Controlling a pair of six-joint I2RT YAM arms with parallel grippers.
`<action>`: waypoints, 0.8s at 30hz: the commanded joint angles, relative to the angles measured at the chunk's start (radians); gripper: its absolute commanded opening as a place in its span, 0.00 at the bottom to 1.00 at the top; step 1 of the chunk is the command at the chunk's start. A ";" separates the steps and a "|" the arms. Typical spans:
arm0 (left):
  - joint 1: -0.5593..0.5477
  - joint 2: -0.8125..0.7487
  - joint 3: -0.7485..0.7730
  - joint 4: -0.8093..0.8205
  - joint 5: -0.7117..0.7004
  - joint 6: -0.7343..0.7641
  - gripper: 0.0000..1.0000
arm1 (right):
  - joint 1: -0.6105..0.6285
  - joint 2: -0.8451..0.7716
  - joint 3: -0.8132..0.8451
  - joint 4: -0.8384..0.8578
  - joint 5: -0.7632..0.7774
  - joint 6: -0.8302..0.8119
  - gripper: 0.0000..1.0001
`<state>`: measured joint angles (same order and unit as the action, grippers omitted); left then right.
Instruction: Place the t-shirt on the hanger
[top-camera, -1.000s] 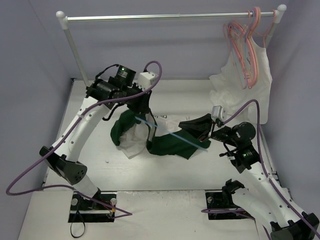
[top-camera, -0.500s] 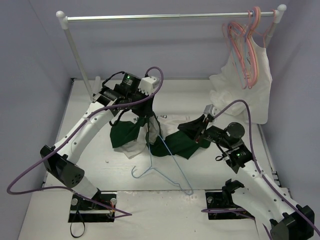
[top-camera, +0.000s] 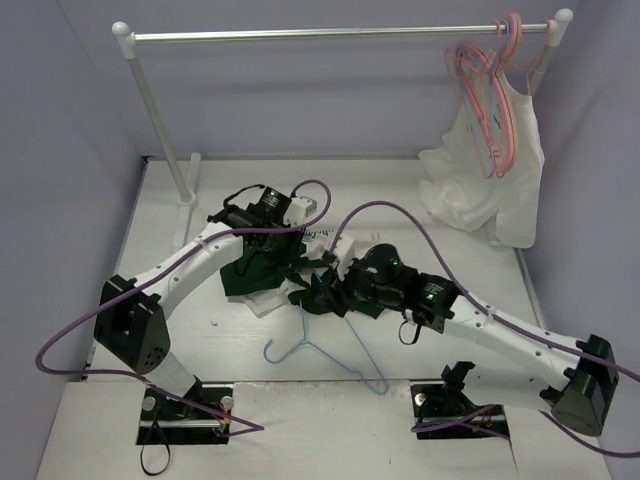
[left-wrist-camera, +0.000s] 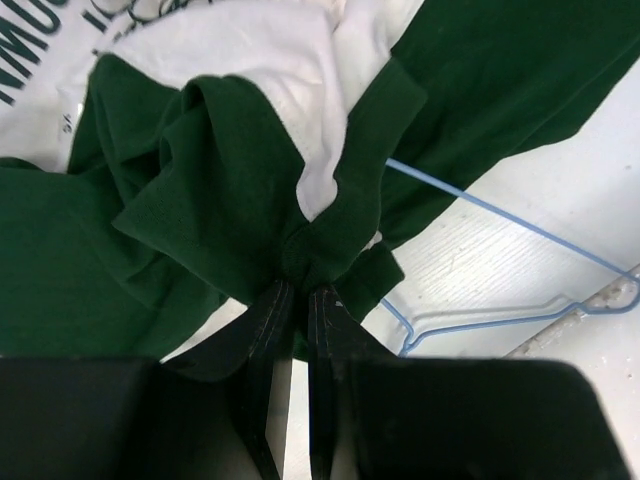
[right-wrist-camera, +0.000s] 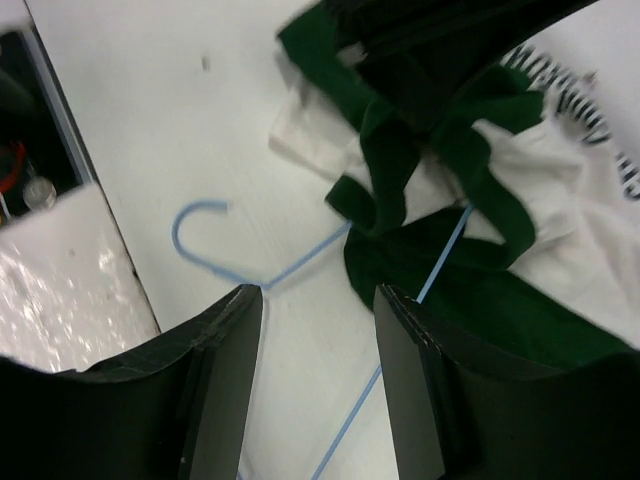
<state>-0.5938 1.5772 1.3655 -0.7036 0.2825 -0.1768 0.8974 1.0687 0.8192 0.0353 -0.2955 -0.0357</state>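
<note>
The t-shirt (top-camera: 243, 277) lies bunched mid-table, white with dark green sleeves and printed text. My left gripper (top-camera: 298, 262) is shut on a fold of its dark green fabric (left-wrist-camera: 240, 190), fingertips pinched together (left-wrist-camera: 298, 285). The light-blue hanger (top-camera: 335, 345) lies flat on the table in front of the shirt, hook (top-camera: 272, 350) to the left, one arm running under the green cloth. My right gripper (top-camera: 318, 300) hovers open and empty above the hanger's neck (right-wrist-camera: 262, 287); the hook (right-wrist-camera: 195, 232) shows just beyond its left finger. The hanger also shows in the left wrist view (left-wrist-camera: 500, 215).
A clothes rail (top-camera: 330, 34) spans the back; pink hangers (top-camera: 485, 85) and a plain white sleeveless top (top-camera: 490, 180) hang at its right end. The rail's left post (top-camera: 165, 130) stands at back left. Purple cables loop over both arms.
The hanger, raised between the arms a second ago, now lies flat on the table. My right arm swung left and down over it. My left gripper lowered with the shirt.
</note>
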 joint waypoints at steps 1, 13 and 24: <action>0.011 -0.036 -0.026 0.101 -0.016 -0.021 0.00 | 0.111 0.083 0.069 -0.135 0.176 -0.036 0.50; 0.084 -0.009 -0.003 0.027 -0.138 -0.064 0.00 | 0.273 0.398 0.210 -0.327 0.228 0.014 0.57; 0.124 -0.043 -0.062 0.053 -0.094 -0.072 0.00 | 0.279 0.648 0.276 -0.356 0.216 0.079 0.58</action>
<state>-0.4870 1.5948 1.2922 -0.6754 0.1787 -0.2337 1.1667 1.7275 1.0672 -0.3069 -0.0856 0.0032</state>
